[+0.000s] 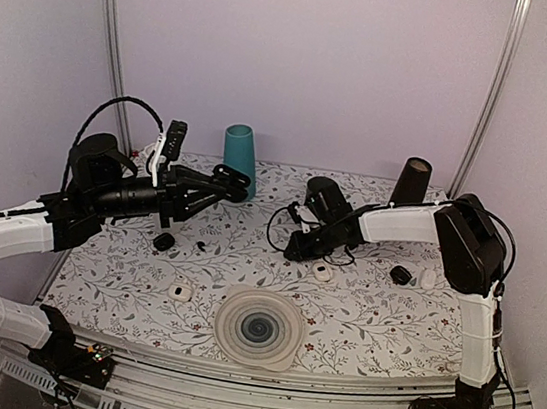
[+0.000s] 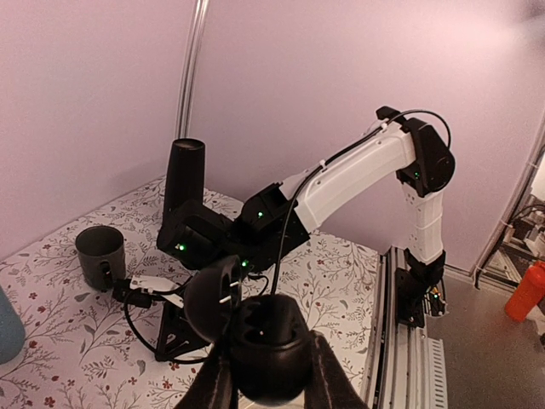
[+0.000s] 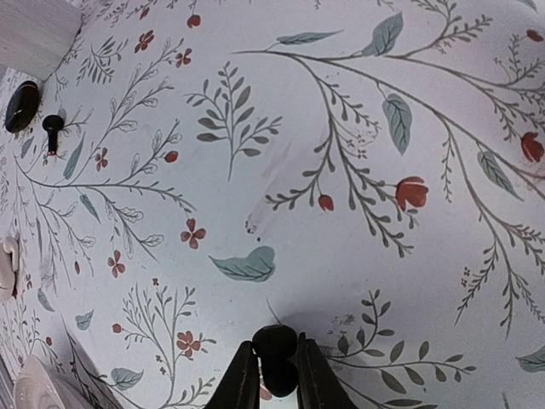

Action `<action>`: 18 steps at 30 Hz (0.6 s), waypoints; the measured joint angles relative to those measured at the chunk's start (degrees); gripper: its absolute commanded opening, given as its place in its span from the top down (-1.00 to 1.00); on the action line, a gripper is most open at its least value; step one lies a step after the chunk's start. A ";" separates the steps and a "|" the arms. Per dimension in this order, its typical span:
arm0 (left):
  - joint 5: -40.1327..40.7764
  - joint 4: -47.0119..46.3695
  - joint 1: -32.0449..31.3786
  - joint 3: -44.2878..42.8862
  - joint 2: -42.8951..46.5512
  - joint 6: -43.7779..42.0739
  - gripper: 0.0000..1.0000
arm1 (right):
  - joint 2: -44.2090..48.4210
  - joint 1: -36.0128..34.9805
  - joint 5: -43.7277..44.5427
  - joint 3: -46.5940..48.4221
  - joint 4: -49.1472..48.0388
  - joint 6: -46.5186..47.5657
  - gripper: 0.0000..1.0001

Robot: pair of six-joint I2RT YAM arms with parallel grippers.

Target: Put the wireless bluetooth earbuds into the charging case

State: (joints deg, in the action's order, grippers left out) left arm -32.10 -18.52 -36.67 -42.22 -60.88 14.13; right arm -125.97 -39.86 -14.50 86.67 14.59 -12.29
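Top external view: the left pincer [image 1: 238, 186] is raised above the tabletop [image 1: 369, 318] near a teal cup [image 1: 241, 155], while the right pincer [image 1: 295, 251] sits low over the flowered surface. A loose earbud [image 1: 202, 246] lies just beside a black oval case [image 1: 164, 242].

Left wrist view: the left pincer is clamped on the charging case [image 2: 264, 345], held in the air with its lid [image 2: 213, 300] standing open.

Right wrist view: the right pincer is part open around the other earbud [image 3: 274, 349], close to the tabletop; whether it touches cannot be told.
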 measured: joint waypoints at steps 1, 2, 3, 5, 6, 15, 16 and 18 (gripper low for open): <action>0.00 0.00 0.00 0.00 0.00 0.00 1.00 | 0.00 0.00 -0.09 -0.26 -0.04 -0.31 0.73; 0.00 0.00 0.00 0.00 0.00 0.00 1.00 | 0.00 0.00 -0.20 -0.55 -0.11 -0.59 0.76; 0.00 0.00 0.00 0.00 0.00 0.00 1.00 | 0.00 0.00 -0.28 -0.81 -0.28 -0.70 0.77; 0.00 0.00 0.00 0.00 0.00 0.00 1.00 | 0.02 0.00 -0.26 -0.85 -0.59 -0.92 0.81; 0.00 0.00 0.00 0.00 0.00 0.00 1.00 | 0.02 0.00 -0.26 -0.90 -0.74 -1.05 0.82; -0.17 0.00 0.00 0.00 0.00 0.02 1.00 | 0.24 0.00 -0.24 -1.38 -1.49 -1.81 0.67; -0.22 0.00 0.00 0.00 0.00 0.02 1.00 | 0.24 0.00 -0.24 -1.38 -1.49 -1.79 0.67; -0.22 0.00 0.00 0.00 0.00 0.02 1.00 | 0.24 0.00 -0.24 -1.38 -1.46 -1.81 0.67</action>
State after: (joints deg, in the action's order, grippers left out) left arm -32.32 -18.52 -36.67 -42.22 -60.88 14.15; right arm -125.73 -39.86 -14.74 85.30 13.13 -14.11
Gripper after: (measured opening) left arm 0.222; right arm 0.166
